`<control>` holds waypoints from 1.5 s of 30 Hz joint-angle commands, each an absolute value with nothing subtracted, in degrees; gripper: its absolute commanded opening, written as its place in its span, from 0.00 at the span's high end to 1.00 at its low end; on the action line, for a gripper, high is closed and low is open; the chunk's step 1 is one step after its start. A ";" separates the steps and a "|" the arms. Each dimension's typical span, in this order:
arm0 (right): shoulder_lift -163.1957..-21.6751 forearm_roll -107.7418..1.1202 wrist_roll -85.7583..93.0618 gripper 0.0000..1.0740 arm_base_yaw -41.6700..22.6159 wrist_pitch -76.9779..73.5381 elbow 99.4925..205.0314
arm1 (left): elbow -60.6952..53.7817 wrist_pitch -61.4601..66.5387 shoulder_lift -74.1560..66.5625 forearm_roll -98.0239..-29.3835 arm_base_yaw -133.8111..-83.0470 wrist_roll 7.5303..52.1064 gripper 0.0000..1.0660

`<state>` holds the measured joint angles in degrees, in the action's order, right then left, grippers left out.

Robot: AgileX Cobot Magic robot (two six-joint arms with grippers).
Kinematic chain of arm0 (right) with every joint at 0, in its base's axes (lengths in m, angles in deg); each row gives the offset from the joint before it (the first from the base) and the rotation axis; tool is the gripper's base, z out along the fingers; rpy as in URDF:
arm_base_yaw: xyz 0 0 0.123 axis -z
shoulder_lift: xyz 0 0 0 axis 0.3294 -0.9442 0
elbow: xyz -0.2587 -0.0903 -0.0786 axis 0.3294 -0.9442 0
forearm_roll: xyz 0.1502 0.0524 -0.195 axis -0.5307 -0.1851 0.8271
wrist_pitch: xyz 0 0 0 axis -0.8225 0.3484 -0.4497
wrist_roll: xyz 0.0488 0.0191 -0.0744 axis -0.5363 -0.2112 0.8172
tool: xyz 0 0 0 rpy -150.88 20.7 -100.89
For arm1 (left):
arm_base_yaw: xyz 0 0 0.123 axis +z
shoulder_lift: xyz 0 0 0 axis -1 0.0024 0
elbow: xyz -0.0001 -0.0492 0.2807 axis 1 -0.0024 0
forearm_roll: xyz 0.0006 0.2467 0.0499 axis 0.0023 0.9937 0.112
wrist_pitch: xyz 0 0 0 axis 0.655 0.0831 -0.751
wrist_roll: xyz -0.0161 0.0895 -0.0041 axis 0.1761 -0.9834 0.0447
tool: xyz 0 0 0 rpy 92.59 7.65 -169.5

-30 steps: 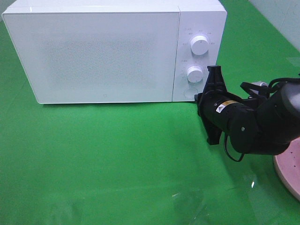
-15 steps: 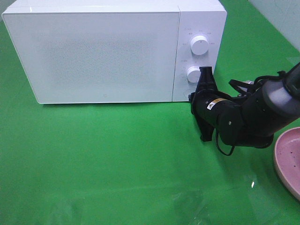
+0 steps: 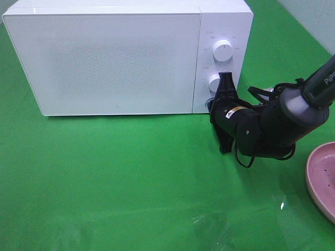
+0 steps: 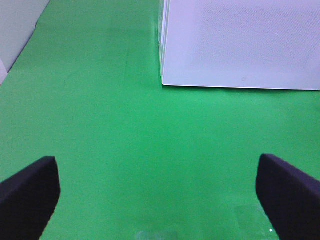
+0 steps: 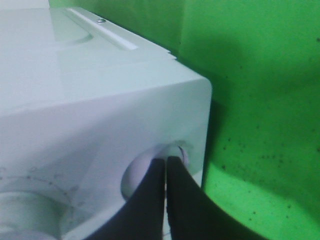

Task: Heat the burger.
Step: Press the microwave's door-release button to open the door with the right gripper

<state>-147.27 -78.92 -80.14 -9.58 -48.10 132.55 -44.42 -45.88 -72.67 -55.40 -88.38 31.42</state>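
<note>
Right wrist view shows our right gripper (image 5: 166, 160) pinched shut with its tips at the microwave's (image 5: 100, 100) round button (image 5: 134, 181), the left wrist view shows the left gripper (image 4: 160, 195) spread empty, and no burger anywhere we see; we judge it light, soft, squashable, best held gently by the bun's sides.

Bright, even light from above fills the high view. The white microwave (image 3: 104, 57) is nearly washed out, with a thin shadow under its front edge. The shiny green bench (image 3: 104, 178) shows pale glare patches low in the view, and the right arm (image 3: 272, 125) casts a soft shadow. From the left wrist, the left pincer (image 4: 159, 200) appears as 2 dark, soft-edged fingertips (image 4: 28, 192). The right wrist view is dimmer and blurred: the right pincer (image 5: 166, 161) is out of focus, the microwave is tinted green, and a deep shadow lies beside it.
</note>
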 commanded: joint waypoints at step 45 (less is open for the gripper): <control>-147.27 -93.53 -70.17 1.00 -9.24 -69.01 144.70 | -44.54 -45.65 -73.64 -55.57 -88.20 31.31 0.06</control>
<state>-148.64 -96.45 -71.03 -12.39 -48.39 138.85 -44.42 -45.88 -72.67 -55.40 -88.38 31.42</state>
